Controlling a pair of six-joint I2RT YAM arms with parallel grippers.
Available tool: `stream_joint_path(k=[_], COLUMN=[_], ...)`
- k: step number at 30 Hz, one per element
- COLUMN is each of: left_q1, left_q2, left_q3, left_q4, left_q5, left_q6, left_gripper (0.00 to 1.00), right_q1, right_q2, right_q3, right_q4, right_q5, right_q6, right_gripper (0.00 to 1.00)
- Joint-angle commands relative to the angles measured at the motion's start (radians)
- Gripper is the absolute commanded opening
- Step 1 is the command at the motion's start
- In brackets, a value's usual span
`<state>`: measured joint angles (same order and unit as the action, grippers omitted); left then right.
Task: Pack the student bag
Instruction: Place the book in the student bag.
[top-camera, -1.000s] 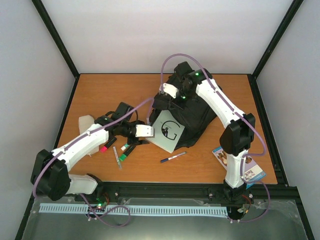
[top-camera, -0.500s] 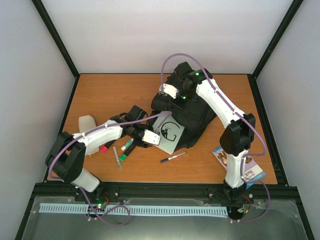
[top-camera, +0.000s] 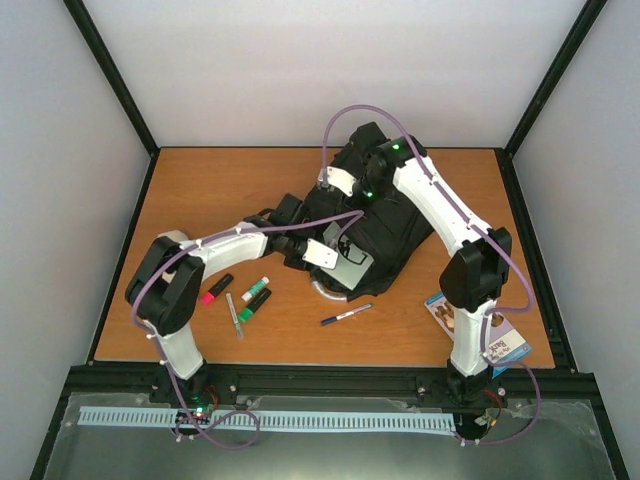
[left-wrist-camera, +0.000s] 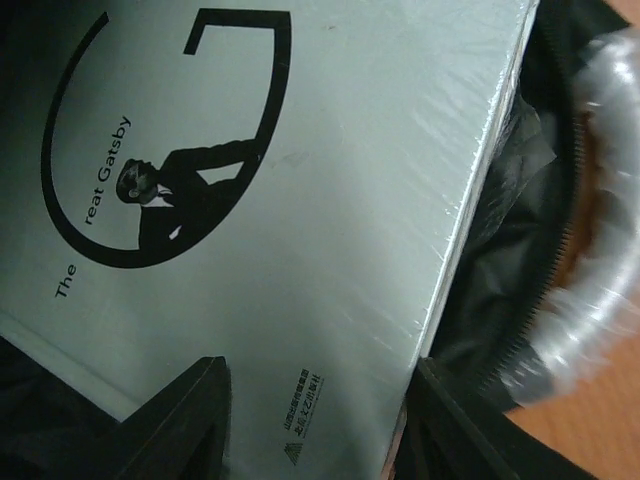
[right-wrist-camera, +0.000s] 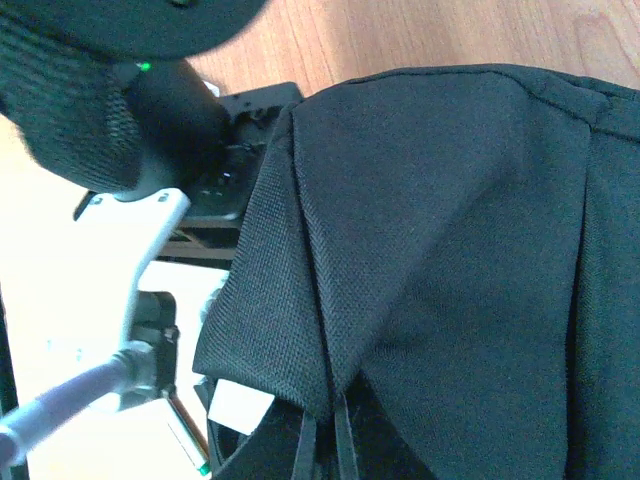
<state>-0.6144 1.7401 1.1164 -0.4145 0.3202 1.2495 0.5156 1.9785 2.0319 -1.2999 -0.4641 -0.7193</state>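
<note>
The large black fabric backpack (top-camera: 398, 238) lies slumped near the middle of the tabletop (top-camera: 200, 190), its woven cloth (right-wrist-camera: 450, 250) drawn up into a peaked fold and its zippered mouth (left-wrist-camera: 500, 270) gaping at the near-left edge.

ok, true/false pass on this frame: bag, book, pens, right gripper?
1. The right gripper is shut on a fold of the student bag. True.
2. The book lies flat on the table, clear of the bag. False: part of it is already inside the bag's opening, with black fabric around it.
3. The book's cover reads The Great Gatsby. True.
4. All the pens are packed. False: a pink marker, a green marker and a pen lie on the table.
</note>
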Motion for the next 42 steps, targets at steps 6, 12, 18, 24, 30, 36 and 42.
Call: stream_joint_path(k=[6,12,18,24,30,36,42], left_q1=[-0.023,-0.047,-0.059,-0.059,-0.059,-0.059,-0.06], left_q2=[0.137,0.198,0.261,0.373,0.394,0.252,0.073], left_q3=[0.157,0.125,0.136,0.242,0.263,0.18,0.106], left_q4=[0.123,0.341,0.572,0.617,0.608,0.551,0.37], left_q5=[0.001,-0.089,-0.196,-0.291,-0.322,-0.293,-0.156], left_q6=[-0.039,-0.151,-0.305,-0.34,-0.403,-0.448,-0.515], left_gripper=[0.5,0.47,0.44,0.44,0.46,0.57,0.59], right_q1=[0.003,0.003,0.003,0.006,0.006,-0.03,-0.088], right_q2=[-0.045,-0.046,-0.049,-0.042,-0.043,-0.034,-0.009], right_q3=[0.052,0.039,0.029,0.03,0.026,0.02,0.021], right_q4=[0.016,0.007,0.001,0.002,0.0,0.037,0.062], right_q5=[-0.093,-0.09,-0.092,-0.087,-0.07,-0.032,-0.011], right_q6=[-0.019,-0.024,-0.021,-0.02,-0.024,-0.003,-0.018], right_gripper=[0.03,0.03,0.03,0.03,0.03,0.03,0.03])
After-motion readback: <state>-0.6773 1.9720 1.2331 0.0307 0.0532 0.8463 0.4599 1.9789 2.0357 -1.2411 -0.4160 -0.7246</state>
